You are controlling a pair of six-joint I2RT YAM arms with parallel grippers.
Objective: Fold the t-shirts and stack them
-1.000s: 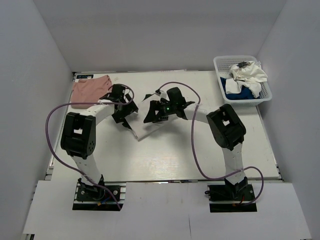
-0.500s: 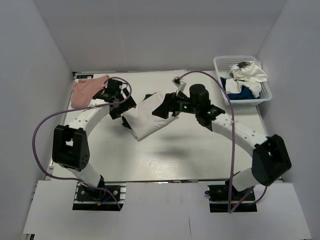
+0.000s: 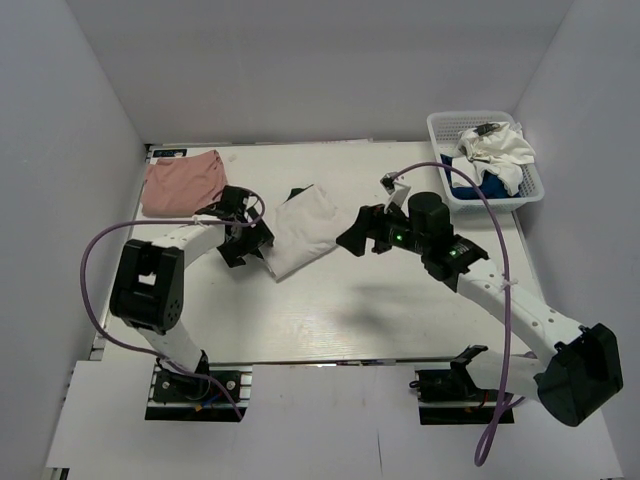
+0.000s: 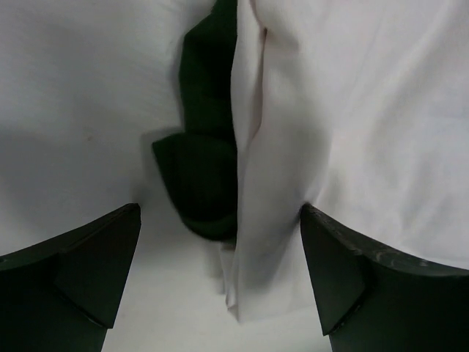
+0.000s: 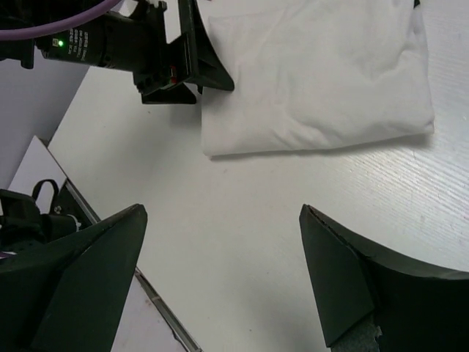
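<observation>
The white table [image 3: 350, 310] stood boxed in by pale grey walls [image 3: 300, 70]. A folded white tee [image 3: 300, 232] lay mid-table, a pink tee [image 3: 182, 183] in the far-left corner, and heaped tees [image 3: 495, 150] in the basket [image 3: 497, 201] far right. The left gripper [image 4: 220, 220], at the white tee's edge, and the right gripper [image 5: 220, 220], near it, both gaped wide, holding nothing.

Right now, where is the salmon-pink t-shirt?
In the top view, the salmon-pink cloth t-shirt lies at the far-left corner of the table, beyond the left gripper and left of the folded white t-shirt.
</observation>
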